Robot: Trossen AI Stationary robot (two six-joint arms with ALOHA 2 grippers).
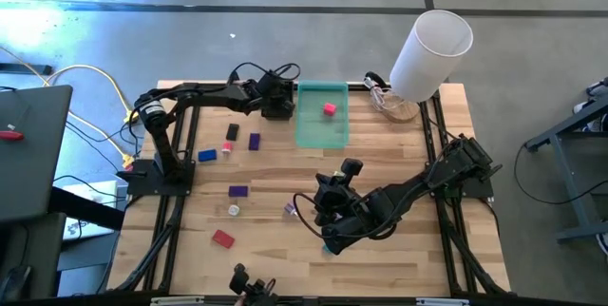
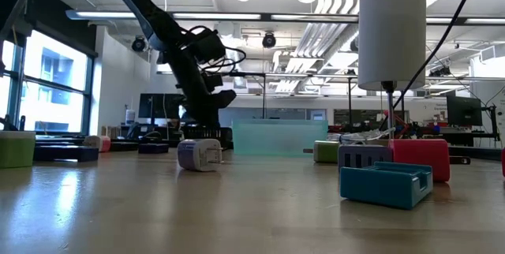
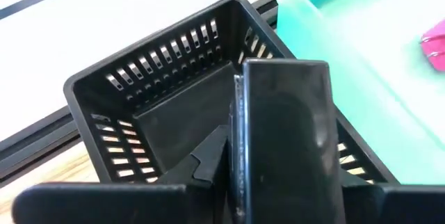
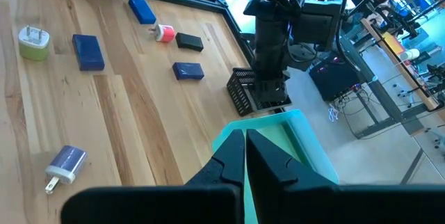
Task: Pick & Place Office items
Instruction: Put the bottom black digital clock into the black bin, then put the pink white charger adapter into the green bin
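Note:
Small pieces lie scattered on the wooden table: a black block [image 1: 232, 131], a purple one [image 1: 255, 141], a blue one [image 1: 207, 155], another purple [image 1: 237, 191], a red one [image 1: 223, 239], a teal one [image 1: 328, 247] and a small plug-like piece [image 1: 290, 209]. A pink piece [image 1: 329, 109] rests on the floor of the green tray [image 1: 321, 133]. My left gripper [image 3: 240, 78] is partly open, pointing down into the small black tray [image 3: 160, 71] beside the green tray; nothing shows between its fingers. My right gripper [image 4: 245, 144] is shut and hovers mid-table, near the green tray's near side [image 4: 299, 140].
A tall white cylinder [image 1: 432, 54] stands at the far right corner, with cables beside it. The black tray [image 4: 243, 95] sits against the green tray's left wall. Black frame rails run along the table's left and right sides. Bare wood lies right of the green tray.

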